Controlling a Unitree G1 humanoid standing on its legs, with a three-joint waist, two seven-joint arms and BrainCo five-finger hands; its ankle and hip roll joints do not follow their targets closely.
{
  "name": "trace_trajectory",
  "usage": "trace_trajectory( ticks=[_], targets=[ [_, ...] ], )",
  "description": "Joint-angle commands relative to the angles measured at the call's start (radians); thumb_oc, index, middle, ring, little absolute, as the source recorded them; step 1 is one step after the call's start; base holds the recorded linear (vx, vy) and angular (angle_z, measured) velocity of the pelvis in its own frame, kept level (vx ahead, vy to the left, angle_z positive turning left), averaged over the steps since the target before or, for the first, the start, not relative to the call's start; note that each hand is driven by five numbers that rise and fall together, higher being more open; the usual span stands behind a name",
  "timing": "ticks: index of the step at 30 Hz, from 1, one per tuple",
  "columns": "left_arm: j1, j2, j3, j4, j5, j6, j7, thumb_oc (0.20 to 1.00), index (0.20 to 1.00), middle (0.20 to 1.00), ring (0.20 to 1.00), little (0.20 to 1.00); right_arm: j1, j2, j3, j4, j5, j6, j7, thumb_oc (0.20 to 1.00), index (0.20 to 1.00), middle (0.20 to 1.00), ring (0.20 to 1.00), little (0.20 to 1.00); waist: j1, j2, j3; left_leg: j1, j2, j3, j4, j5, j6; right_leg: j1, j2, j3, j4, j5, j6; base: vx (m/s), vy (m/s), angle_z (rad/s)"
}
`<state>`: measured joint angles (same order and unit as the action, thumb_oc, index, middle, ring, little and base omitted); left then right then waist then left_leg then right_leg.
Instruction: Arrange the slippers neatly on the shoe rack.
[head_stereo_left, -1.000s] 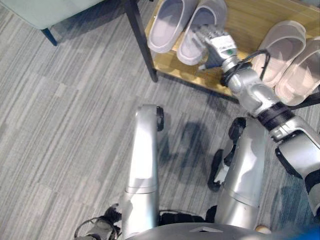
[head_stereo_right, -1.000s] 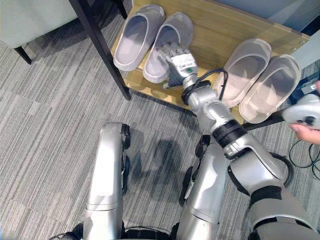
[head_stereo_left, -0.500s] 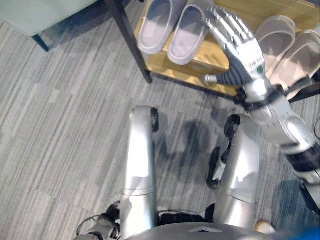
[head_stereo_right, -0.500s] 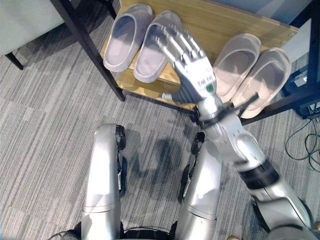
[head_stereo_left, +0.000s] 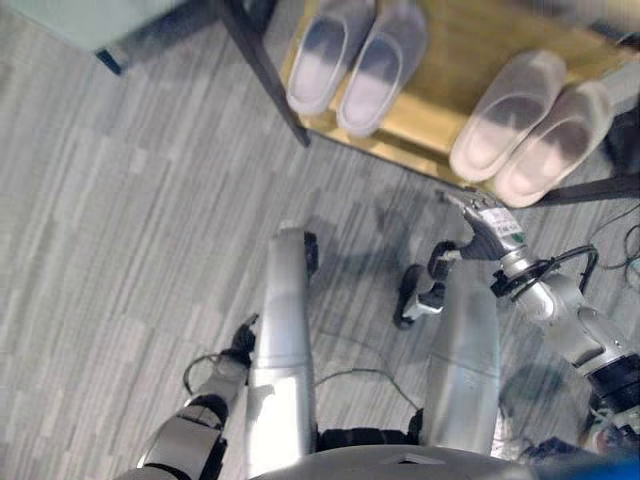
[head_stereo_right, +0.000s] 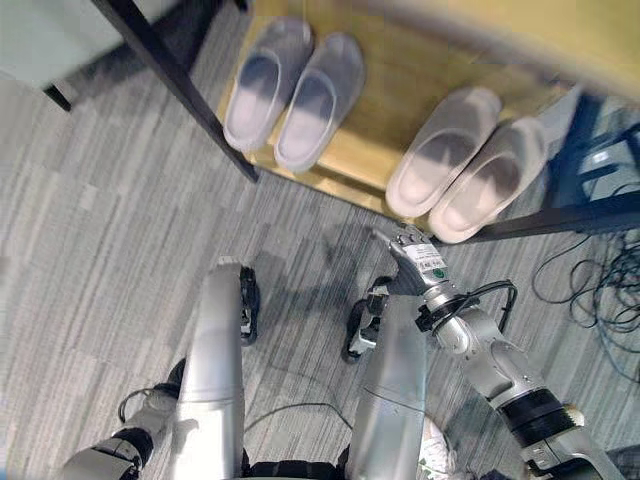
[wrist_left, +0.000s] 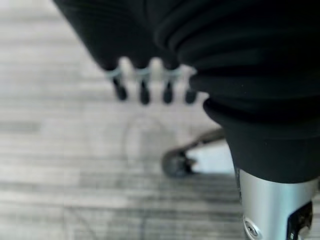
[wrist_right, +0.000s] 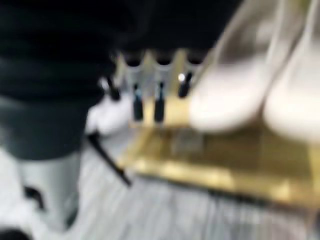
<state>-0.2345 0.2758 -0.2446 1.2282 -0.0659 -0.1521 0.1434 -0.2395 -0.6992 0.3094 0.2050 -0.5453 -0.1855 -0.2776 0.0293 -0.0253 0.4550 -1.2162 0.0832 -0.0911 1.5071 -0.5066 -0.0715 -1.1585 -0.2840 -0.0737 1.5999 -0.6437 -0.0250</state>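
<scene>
Resting on wooden rack (head_stereo_right: 400, 100), seemingly 4 slippers (head_stereo_right: 445, 150)

No text, number or sign can be read here. The right hand (head_stereo_right: 416, 262) carries a small white label with a green dot on its back, but whatever is printed on it is too small and blurred to make out. The grey slippers (head_stereo_right: 295, 90) and beige slippers (head_stereo_right: 462, 163) on the shoe rack (head_stereo_right: 390, 110) show no legible marking.
</scene>
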Motion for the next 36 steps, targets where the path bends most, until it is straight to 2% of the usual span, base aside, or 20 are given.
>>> trace_trajectory(
  ticks=[1, 5, 7, 8, 9, 10, 15, 18, 20, 21, 22, 23, 24, 25, 26, 27, 32, 33, 34, 36],
  targets=[
    [0.068, -0.022, -0.026, -0.002, -0.003, -0.012, 0.046, 1.000, 1.000, 1.000, 1.000, 1.000, 0.036, 0.003, -0.036, -0.064, 0.140, 0.004, -0.065, 1.000, 1.000, 1.000, 1.000, 1.000, 0.020, 0.000, -0.001, 0.032, 0.009, -0.003, -0.189, 0.129, 0.056, 0.055, -0.007, 0.047, -0.197, 0.153, 0.007, -0.05, 0.020, 0.07],
    [0.046, 0.012, -0.013, -0.020, 0.015, -0.015, 0.057, 1.000, 1.000, 1.000, 1.000, 1.000, 0.129, 0.069, -0.070, 0.098, 0.244, -0.002, -0.045, 1.000, 1.000, 1.000, 1.000, 1.000, -0.005, -0.016, -0.051, 0.263, 0.013, 0.014, -0.527, 0.254, 0.033, 0.278, 0.007, -0.045, -0.542, 0.258, 0.041, -0.03, 0.078, 0.08],
    [0.043, 0.022, -0.009, -0.019, 0.037, -0.015, 0.053, 1.000, 1.000, 1.000, 1.000, 1.000, 0.160, 0.109, -0.077, 0.194, 0.297, -0.006, -0.024, 1.000, 1.000, 1.000, 1.000, 1.000, -0.015, -0.027, -0.085, 0.394, 0.019, 0.024, -0.709, 0.315, 0.024, 0.399, 0.021, -0.086, -0.709, 0.329, 0.070, 0.09, 0.104, -0.02],
    [0.039, 0.025, -0.025, -0.020, 0.079, -0.018, 0.054, 1.000, 1.000, 1.000, 1.000, 1.000, 0.185, 0.152, -0.086, 0.295, 0.352, -0.005, -0.006, 1.000, 1.000, 1.000, 1.000, 1.000, -0.026, -0.032, -0.133, 0.527, 0.016, 0.051, -0.895, 0.367, 0.014, 0.517, 0.038, -0.126, -0.871, 0.409, 0.105, 0.15, 0.170, -0.17],
    [0.049, 0.009, -0.061, -0.024, 0.120, -0.025, 0.044, 1.000, 1.000, 1.000, 1.000, 1.000, 0.212, 0.205, -0.102, 0.418, 0.426, -0.007, 0.008, 1.000, 1.000, 1.000, 1.000, 1.000, -0.037, -0.031, -0.179, 0.658, 0.008, 0.079, -1.089, 0.456, 0.006, 0.648, 0.048, -0.165, -1.079, 0.520, 0.122, 0.13, 0.147, -0.22],
    [0.050, 0.010, -0.061, -0.024, 0.120, -0.025, 0.045, 1.000, 1.000, 1.000, 1.000, 1.000, 0.212, 0.205, -0.102, 0.419, 0.426, -0.008, 0.008, 1.000, 1.000, 1.000, 1.000, 1.000, -0.037, -0.031, -0.174, 0.667, 0.008, 0.080, -1.096, 0.459, 0.006, 0.657, 0.049, -0.166, -1.085, 0.523, 0.122, 0.09, 0.091, -0.17],
    [0.053, -0.003, -0.070, -0.012, 0.178, -0.030, 0.053, 1.000, 1.000, 1.000, 1.000, 1.000, 0.283, 0.263, -0.149, 0.575, 0.501, -0.014, 0.031, 1.000, 1.000, 1.000, 1.000, 1.000, -0.064, -0.019, -0.265, 0.939, 0.003, 0.153, -1.402, 0.530, -0.004, 0.891, 0.068, -0.178, -1.423, 0.666, 0.173, 0.17, 0.069, -0.23],
    [0.055, 0.004, -0.098, -0.026, 0.252, -0.044, 0.066, 1.000, 1.000, 1.000, 1.000, 1.000, 0.319, 0.277, -0.164, 0.685, 0.498, 0.001, 0.048, 1.000, 1.000, 1.000, 1.000, 1.000, -0.077, 0.004, -0.322, 1.094, 0.007, 0.219, -1.525, 0.558, -0.001, 0.979, 0.083, -0.164, -1.495, 0.719, 0.197, 0.16, 0.041, -0.35],
    [0.051, 0.008, -0.109, -0.043, 0.261, -0.051, 0.069, 1.000, 1.000, 1.000, 1.000, 1.000, 0.320, 0.276, -0.169, 0.700, 0.501, 0.002, 0.049, 1.000, 1.000, 1.000, 1.000, 1.000, -0.077, 0.009, -0.331, 1.125, 0.011, 0.230, -1.544, 0.564, -0.001, 1.000, 0.088, -0.155, -1.492, 0.716, 0.201, 0.10, -0.062, -0.69],
    [0.049, 0.022, -0.129, -0.076, 0.276, -0.062, 0.060, 1.000, 1.000, 1.000, 1.000, 1.000, 0.338, 0.275, -0.174, 0.693, 0.496, 0.002, 0.058, 1.000, 1.000, 1.000, 1.000, 1.000, -0.078, 0.018, -0.346, 1.174, 0.007, 0.232, -1.574, 0.563, 0.001, 1.047, 0.105, -0.127, -1.496, 0.685, 0.198, 0.10, -0.088, -0.51],
    [0.050, 0.022, -0.130, -0.078, 0.276, -0.062, 0.060, 1.000, 1.000, 1.000, 1.000, 1.000, 0.339, 0.275, -0.174, 0.692, 0.496, 0.002, 0.058, 1.000, 1.000, 1.000, 1.000, 1.000, -0.076, 0.017, -0.341, 1.184, 0.007, 0.234, -1.578, 0.564, 0.001, 1.055, 0.106, -0.126, -1.498, 0.685, 0.198, 0.04, -0.176, -0.40],
    [0.216, 0.018, -0.232, -0.335, 0.376, -0.117, 0.049, 1.000, 1.000, 1.000, 1.000, 1.000, 0.345, 0.303, -0.220, 0.823, 0.542, -0.003, 0.035, 1.000, 1.000, 1.000, 1.000, 1.000, -0.031, 0.020, -0.341, 1.199, 0.000, 0.211, -1.587, 0.562, 0.002, 1.107, 0.110, -0.151, -1.546, 0.676, 0.199, -0.04, -0.127, -0.21],
    [0.215, 0.015, -0.233, -0.330, 0.379, -0.120, 0.053, 1.000, 1.000, 1.000, 1.000, 1.000, 0.344, 0.303, -0.220, 0.826, 0.542, -0.005, 0.035, 1.000, 1.000, 1.000, 1.000, 1.000, -0.031, 0.021, -0.342, 1.196, 0.000, 0.210, -1.588, 0.565, 0.003, 1.106, 0.111, -0.151, -1.549, 0.681, 0.198, -0.07, -0.199, -0.22],
    [0.230, -0.022, -0.264, -0.244, 0.425, -0.119, 0.085, 1.000, 1.000, 1.000, 1.000, 1.000, 0.324, 0.321, -0.210, 0.827, 0.548, -0.009, 0.020, 1.000, 1.000, 1.000, 1.000, 1.000, -0.028, 0.017, -0.343, 1.196, 0.006, 0.211, -1.591, 0.576, -0.005, 1.115, 0.118, -0.152, -1.570, 0.684, 0.197, -0.04, -0.123, 0.17],
    [0.192, -0.014, -0.247, -0.208, 0.403, -0.109, 0.050, 1.000, 1.000, 1.000, 1.000, 1.000, 0.337, 0.315, -0.201, 0.758, 0.541, -0.019, 0.036, 1.000, 1.000, 1.000, 1.000, 1.000, -0.042, 0.014, -0.352, 1.206, 0.009, 0.221, -1.594, 0.576, -0.011, 1.127, 0.129, -0.142, -1.590, 0.681, 0.196, -0.02, -0.194, 0.30],
    [0.154, -0.034, -0.243, -0.173, 0.389, -0.090, 0.075, 1.000, 1.000, 1.000, 1.000, 1.000, 0.364, 0.319, -0.199, 0.750, 0.555, -0.014, 0.033, 1.000, 1.000, 1.000, 1.000, 1.000, -0.057, 0.008, -0.366, 1.218, 0.011, 0.231, -1.594, 0.567, -0.013, 1.142, 0.138, -0.137, -1.611, 0.678, 0.192, 0.05, -0.183, 0.23],
    [0.105, -0.112, -0.271, -0.084, 0.383, -0.086, 0.083, 1.000, 1.000, 1.000, 1.000, 1.000, 0.349, 0.320, -0.188, 0.821, 0.579, -0.012, 0.028, 1.000, 1.000, 1.000, 1.000, 1.000, -0.082, 0.012, -0.402, 1.263, 0.028, 0.237, -1.594, 0.558, -0.029, 1.212, 0.160, -0.143, -1.665, 0.669, 0.177, 0.08, -0.158, -0.15],
    [0.105, -0.120, -0.275, -0.078, 0.379, -0.088, 0.082, 1.000, 1.000, 1.000, 1.000, 1.000, 0.348, 0.321, -0.189, 0.828, 0.589, -0.013, 0.033, 1.000, 1.000, 1.000, 1.000, 1.000, -0.085, 0.015, -0.403, 1.267, 0.030, 0.238, -1.594, 0.558, -0.030, 1.217, 0.165, -0.142, -1.668, 0.666, 0.175, 0.06, -0.118, -0.07],
    [0.132, -0.121, -0.331, -0.187, 0.393, -0.097, 0.056, 1.000, 1.000, 1.000, 1.000, 1.000, 0.346, 0.314, -0.210, 0.843, 0.619, -0.013, 0.030, 1.000, 1.000, 1.000, 1.000, 1.000, -0.076, 0.023, -0.398, 1.270, 0.031, 0.236, -1.594, 0.560, -0.031, 1.226, 0.168, -0.150, -1.670, 0.663, 0.173, 0.04, -0.067, -0.08],
    [0.148, -0.108, -0.376, -0.253, 0.426, -0.105, 0.046, 1.000, 1.000, 1.000, 1.000, 1.000, 0.331, 0.316, -0.212, 0.881, 0.632, -0.017, 0.024, 1.000, 1.000, 1.000, 1.000, 1.000, -0.067, 0.026, -0.393, 1.268, 0.032, 0.229, -1.594, 0.562, -0.030, 1.229, 0.169, -0.154, -1.671, 0.659, 0.171, 0.01, -0.060, -0.11]
  ],
)
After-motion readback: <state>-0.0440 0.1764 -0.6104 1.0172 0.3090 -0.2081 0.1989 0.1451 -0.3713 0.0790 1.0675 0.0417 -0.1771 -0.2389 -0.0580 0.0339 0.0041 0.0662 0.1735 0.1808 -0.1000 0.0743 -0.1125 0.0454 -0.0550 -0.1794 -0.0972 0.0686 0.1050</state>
